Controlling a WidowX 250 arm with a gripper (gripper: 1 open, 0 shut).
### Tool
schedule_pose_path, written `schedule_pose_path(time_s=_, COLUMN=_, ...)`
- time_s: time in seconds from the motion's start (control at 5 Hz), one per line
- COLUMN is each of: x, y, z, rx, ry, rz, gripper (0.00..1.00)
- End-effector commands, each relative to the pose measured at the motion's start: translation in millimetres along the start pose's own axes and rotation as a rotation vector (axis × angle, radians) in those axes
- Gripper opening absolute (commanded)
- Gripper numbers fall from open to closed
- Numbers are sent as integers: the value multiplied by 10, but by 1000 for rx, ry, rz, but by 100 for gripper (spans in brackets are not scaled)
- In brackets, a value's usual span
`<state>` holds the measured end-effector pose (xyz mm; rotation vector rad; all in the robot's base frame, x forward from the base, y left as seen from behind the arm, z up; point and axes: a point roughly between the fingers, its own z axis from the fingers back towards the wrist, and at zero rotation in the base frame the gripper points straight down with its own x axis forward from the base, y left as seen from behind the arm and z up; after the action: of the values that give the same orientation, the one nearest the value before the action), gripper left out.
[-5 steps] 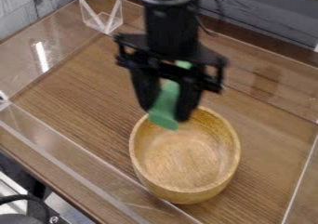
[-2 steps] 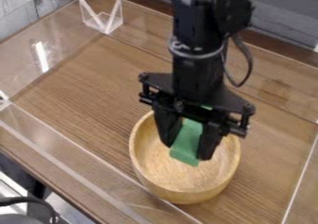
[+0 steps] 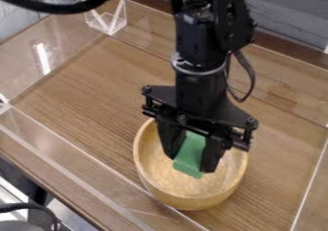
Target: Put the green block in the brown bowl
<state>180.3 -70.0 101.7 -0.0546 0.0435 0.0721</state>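
Observation:
My gripper (image 3: 193,156) points straight down over the brown bowl (image 3: 157,182), a round light wooden bowl near the table's front edge. Its black fingers (image 3: 213,149) are shut on the green block (image 3: 193,160), which hangs upright between them. The block's lower end reaches down inside the bowl's rim, close above the bowl's floor; I cannot tell whether it touches. The arm hides the bowl's far rim.
The wooden table (image 3: 90,91) is fenced by clear plastic walls (image 3: 58,43) on the left and front. A small clear triangular stand (image 3: 105,16) sits at the back left. Black cables show at the bottom left corner.
The gripper has come down and a little to the right with the green block, from above the bowl's rim to inside the bowl. It stayed shut on the block.

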Motion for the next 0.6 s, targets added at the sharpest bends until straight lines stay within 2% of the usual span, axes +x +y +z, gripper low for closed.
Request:
schedule_pose_path(time_s=0.0, x=27, y=-29, z=45, rx=-8, ry=-28, rz=-18, gripper=0)
schedule_pose_path(time_s=0.4, x=19, y=-18, z=44, rx=-8, ry=-25, rz=-22, gripper=0)
